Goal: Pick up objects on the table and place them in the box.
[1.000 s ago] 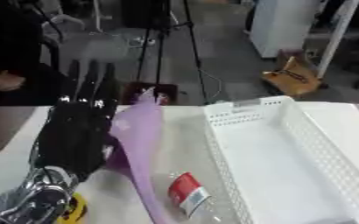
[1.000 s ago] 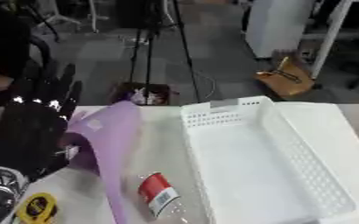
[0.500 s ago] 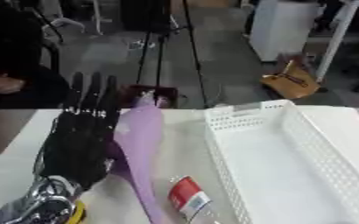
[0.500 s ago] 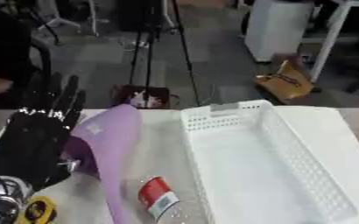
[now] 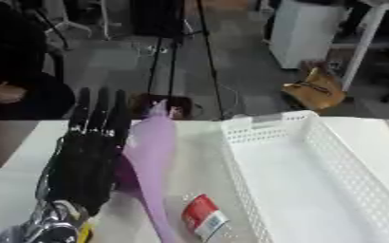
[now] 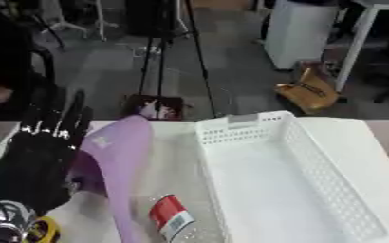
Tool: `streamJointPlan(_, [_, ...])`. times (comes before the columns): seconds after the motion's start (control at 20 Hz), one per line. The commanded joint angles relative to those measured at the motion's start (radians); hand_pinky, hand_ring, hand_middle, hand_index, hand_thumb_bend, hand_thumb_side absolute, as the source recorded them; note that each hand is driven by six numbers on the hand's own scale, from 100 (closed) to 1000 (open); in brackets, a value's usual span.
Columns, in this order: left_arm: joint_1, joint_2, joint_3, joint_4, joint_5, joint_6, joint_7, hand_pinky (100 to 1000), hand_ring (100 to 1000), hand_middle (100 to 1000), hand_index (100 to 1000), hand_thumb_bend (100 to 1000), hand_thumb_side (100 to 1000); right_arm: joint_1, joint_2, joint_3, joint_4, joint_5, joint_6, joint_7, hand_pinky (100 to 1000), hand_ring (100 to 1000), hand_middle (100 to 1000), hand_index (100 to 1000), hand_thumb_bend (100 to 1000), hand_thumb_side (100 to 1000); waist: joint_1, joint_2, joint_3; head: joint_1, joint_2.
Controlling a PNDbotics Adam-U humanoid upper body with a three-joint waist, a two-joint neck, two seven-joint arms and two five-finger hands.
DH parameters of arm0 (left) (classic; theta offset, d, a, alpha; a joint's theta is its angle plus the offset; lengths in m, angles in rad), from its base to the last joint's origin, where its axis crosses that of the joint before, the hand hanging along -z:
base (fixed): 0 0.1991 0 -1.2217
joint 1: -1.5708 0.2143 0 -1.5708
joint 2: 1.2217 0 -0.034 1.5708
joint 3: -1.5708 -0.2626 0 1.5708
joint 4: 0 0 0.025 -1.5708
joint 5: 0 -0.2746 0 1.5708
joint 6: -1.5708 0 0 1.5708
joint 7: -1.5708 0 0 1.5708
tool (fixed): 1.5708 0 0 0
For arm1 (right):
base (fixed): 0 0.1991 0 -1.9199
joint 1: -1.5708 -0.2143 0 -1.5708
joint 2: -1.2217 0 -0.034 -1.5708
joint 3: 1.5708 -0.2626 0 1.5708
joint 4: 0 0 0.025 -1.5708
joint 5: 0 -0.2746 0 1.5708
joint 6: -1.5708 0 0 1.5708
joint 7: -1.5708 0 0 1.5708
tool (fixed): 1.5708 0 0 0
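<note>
The robot's left hand (image 5: 86, 163), fingers straight, hovers near a purple sheet (image 5: 152, 161) left of the white box (image 6: 289, 190). A red-labelled bottle (image 5: 203, 220) lies beside the box's near-left wall, open tabletop between.

The robot's left hand (image 5: 86, 159) is glossy black all over, with long slim fingers (image 5: 100, 111) of segmented plastic that catch small white glints of light along their backs, clearest in the right eye view. The palm's back is a broad dark shell, and a thin black cable loops along its left edge. At the near end the wrist (image 5: 52, 223) turns to silver metal, ribbed and shiny, with a yellow tape measure just to its right.
</note>
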Motion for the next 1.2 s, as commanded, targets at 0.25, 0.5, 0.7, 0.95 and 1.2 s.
streamJointPlan(0.25, [0.003,0.025,0.013,-0.012,-0.046,0.020,0.041,1000,1000,996,983,921,507,-0.006,-0.018,-0.001,-0.019,-0.007,-0.014,-0.007,595,557,529,592,100,490,-0.005,-0.016,-0.004,-0.002,-0.013])
streamJointPlan(0.5, [0.000,0.017,0.017,0.002,-0.062,0.041,0.045,1000,1000,992,981,909,511,-0.006,-0.017,-0.001,-0.019,-0.009,-0.015,-0.005,595,557,529,592,100,490,-0.005,-0.015,-0.007,-0.001,-0.016])
streamJointPlan(0.7, [-0.005,0.007,0.014,0.037,-0.069,0.072,0.062,1000,1000,989,980,889,509,-0.006,-0.016,-0.001,-0.019,-0.011,-0.017,-0.003,596,557,529,592,100,492,-0.006,-0.013,-0.010,-0.002,-0.018])
streamJointPlan(0.95, [-0.011,-0.008,0.011,0.088,-0.064,0.113,0.097,1000,1000,988,980,878,508,-0.006,-0.014,-0.001,-0.019,-0.013,-0.019,-0.001,595,558,529,592,100,492,-0.007,-0.011,-0.013,-0.002,-0.023])
streamJointPlan(1.2, [-0.019,-0.026,0.013,0.153,-0.045,0.151,0.113,1000,1000,984,977,838,523,-0.006,-0.012,0.000,-0.019,-0.016,-0.022,0.001,596,558,530,592,100,494,-0.009,-0.009,-0.018,-0.004,-0.026])
